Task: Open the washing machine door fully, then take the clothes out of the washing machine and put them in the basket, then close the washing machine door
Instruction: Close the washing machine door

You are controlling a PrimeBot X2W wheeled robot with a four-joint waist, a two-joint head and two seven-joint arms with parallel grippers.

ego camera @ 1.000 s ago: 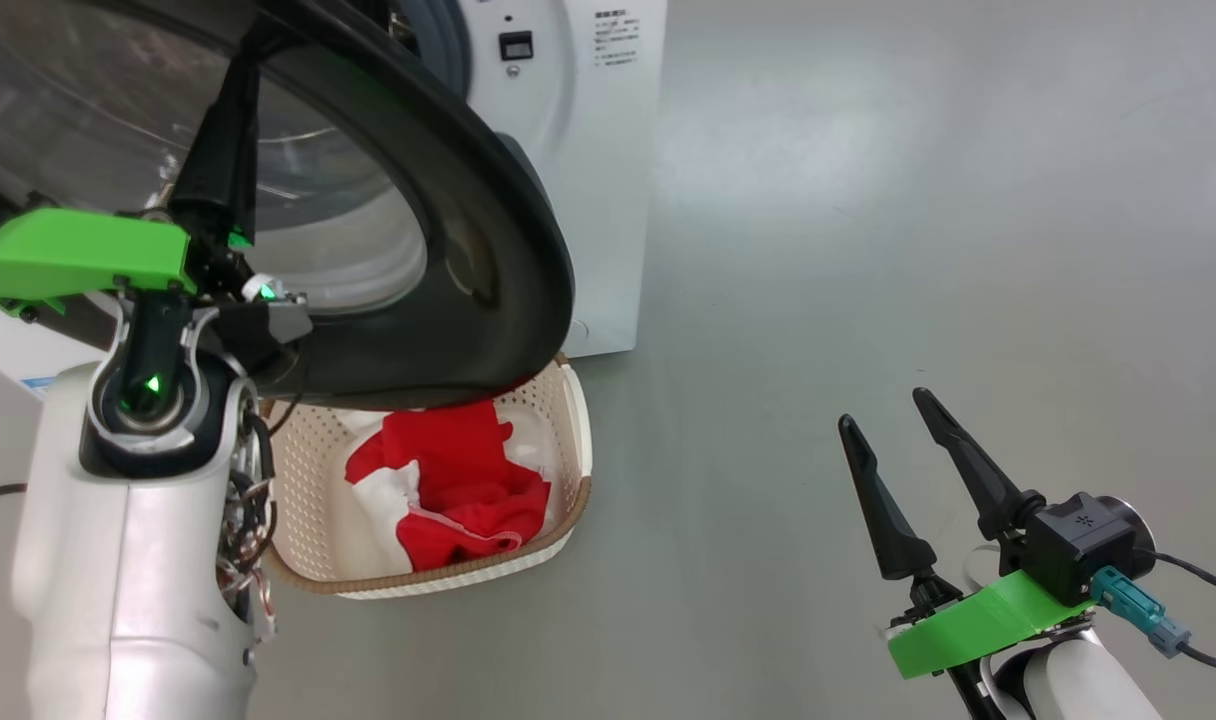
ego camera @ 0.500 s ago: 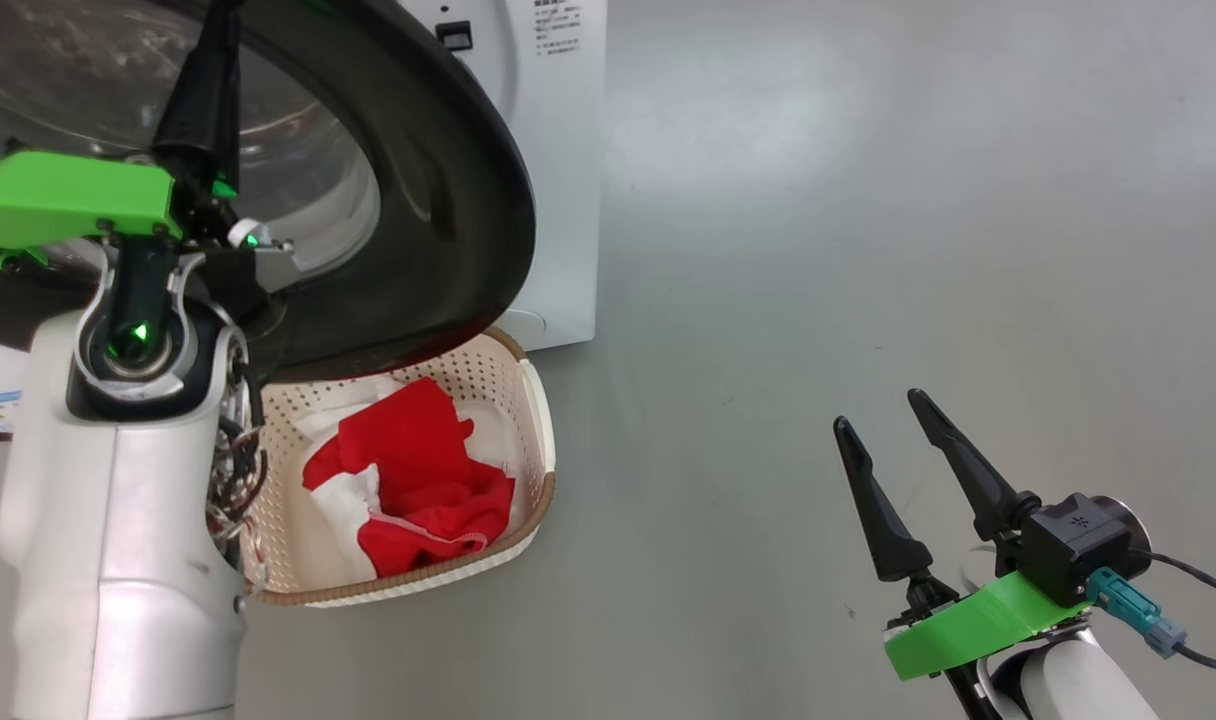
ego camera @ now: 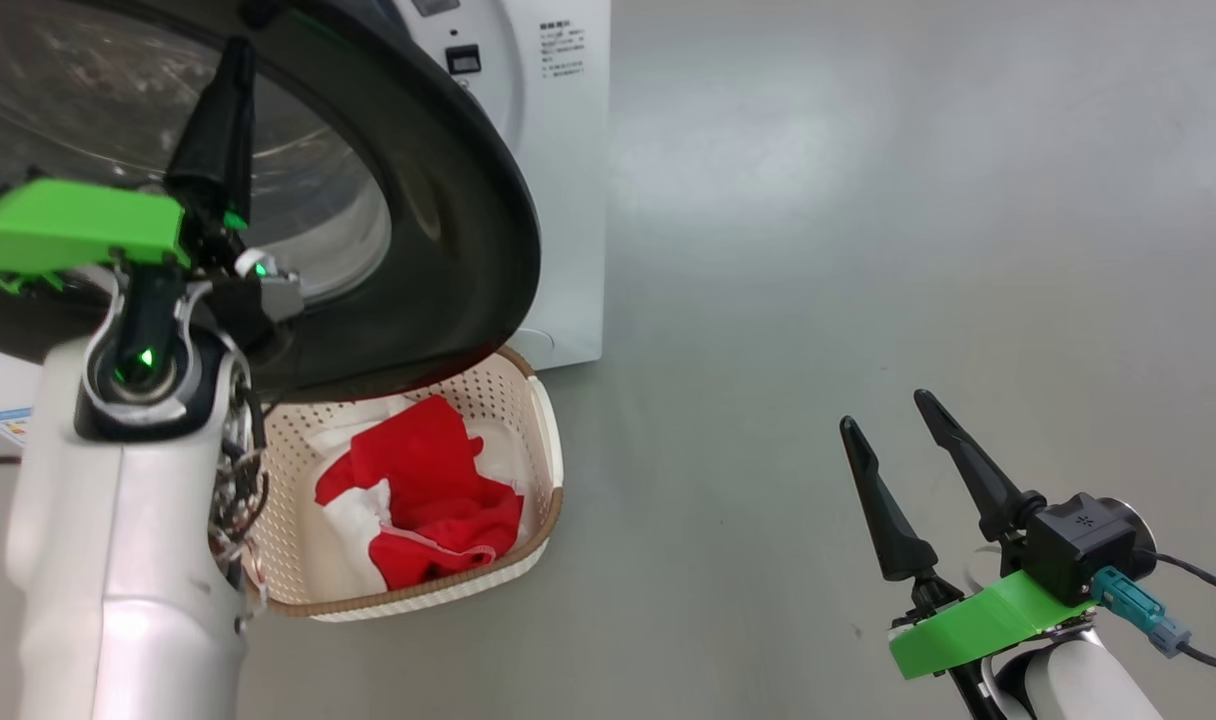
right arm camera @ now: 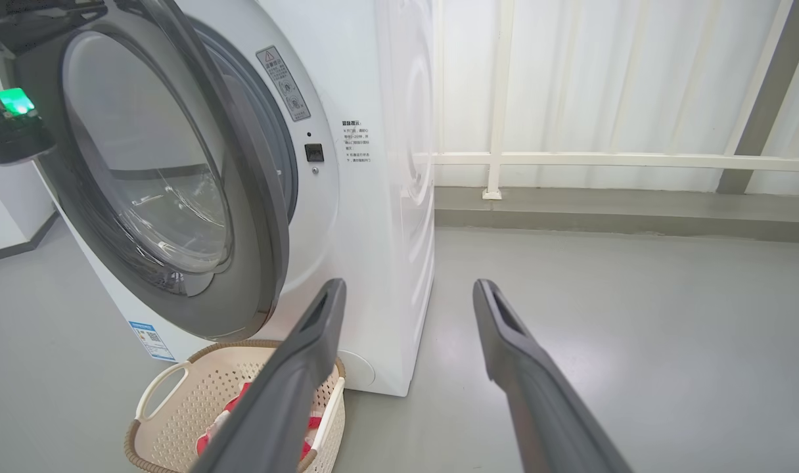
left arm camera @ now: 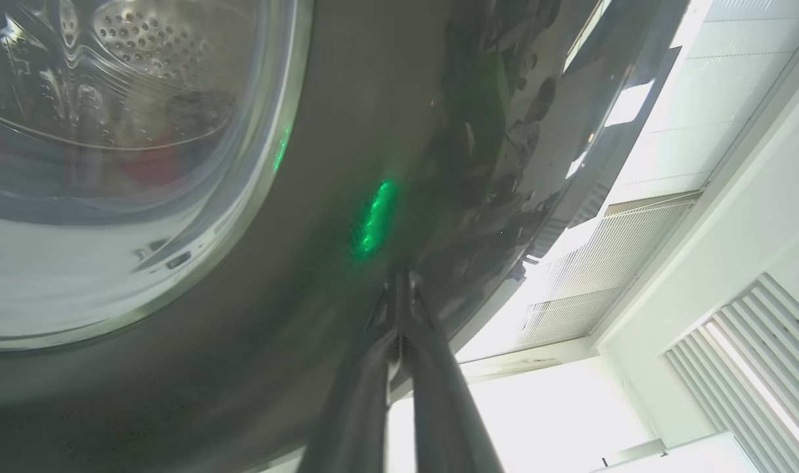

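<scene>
- The left pincer (ego camera: 238, 55) has its fingers pressed together with nothing between them. Their tips rest on, or just short of, the glossy black rim of the door (ego camera: 468, 230), beside the glass.
- The door stands partly open, swung out from the washer (ego camera: 568, 200). The closing push looks like the step in hand.
- Slip risk: the tips are narrow and the rim is slick and curved. In the left wrist view they sit close to the rim's outer edge. A push at a slant could skate them off the edge, and the door would stop short of the latch.
- Latch risk: too soft a push may leave the door resting ajar rather than clicked shut.
- Basket risk: the basket (ego camera: 548, 470) sits on the floor right under the door's lower edge, against the washer front. The clothes (ego camera: 428, 480) lie heaped inside it, below its rim. If the arm drops while following the door, it could knock the basket.
- The right pincer (ego camera: 884, 408) has its fingers wide apart and holds nothing. It hangs over bare floor (ego camera: 868, 200), well away from the door and basket.
</scene>
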